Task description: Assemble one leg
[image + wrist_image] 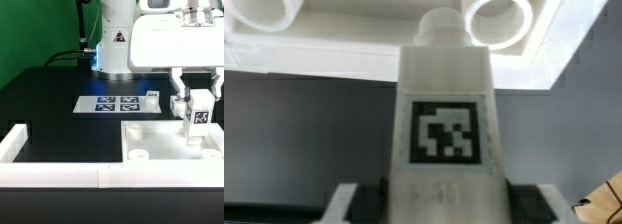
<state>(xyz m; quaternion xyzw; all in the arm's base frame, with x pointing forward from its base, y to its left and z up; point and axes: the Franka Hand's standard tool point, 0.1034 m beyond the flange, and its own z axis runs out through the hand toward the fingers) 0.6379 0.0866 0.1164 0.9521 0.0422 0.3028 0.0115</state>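
Note:
My gripper point(197, 97) is shut on a white leg point(198, 118) that carries a black marker tag, and holds it upright at the exterior view's right. The leg's lower end is just above or touching the white tabletop point(150, 135), which lies flat with round holes in it. In the wrist view the leg point(446, 110) runs away from my fingers point(367, 203) toward the tabletop point(349, 40), its tip near a round hole point(500, 20).
The marker board point(118, 102) lies on the black table behind the tabletop. A white wall point(60, 172) borders the near edge, with a raised corner point(15, 143) at the exterior view's left. The arm's base point(115, 45) stands at the back.

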